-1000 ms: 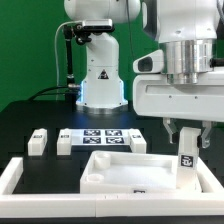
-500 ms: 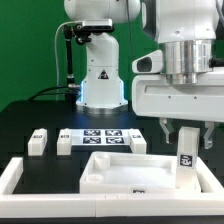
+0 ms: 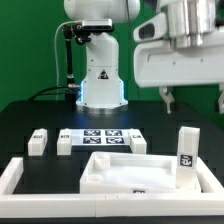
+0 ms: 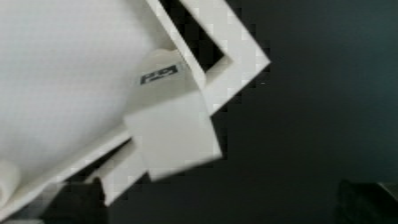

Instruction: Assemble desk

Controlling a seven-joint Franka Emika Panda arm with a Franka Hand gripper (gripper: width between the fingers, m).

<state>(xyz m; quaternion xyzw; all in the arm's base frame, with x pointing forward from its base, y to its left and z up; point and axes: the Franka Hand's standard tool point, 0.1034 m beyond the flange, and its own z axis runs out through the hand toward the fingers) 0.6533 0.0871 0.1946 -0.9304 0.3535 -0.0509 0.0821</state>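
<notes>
The white tabletop lies inside the border rail, underside up. One white leg stands upright on its corner at the exterior view's right, tag facing the camera. My gripper hangs open and empty well above that leg, touching nothing. Three more legs lie on the black table behind: two on the exterior view's left and one right of the marker board. In the wrist view the standing leg and tabletop show below my dark fingertips.
The marker board lies flat between the loose legs. The low white border rail frames the tabletop at the front and sides. The robot's base stands at the back, before a green wall.
My gripper has opened off the upright leg and risen straight up. The leg stays standing on the tabletop's corner.
</notes>
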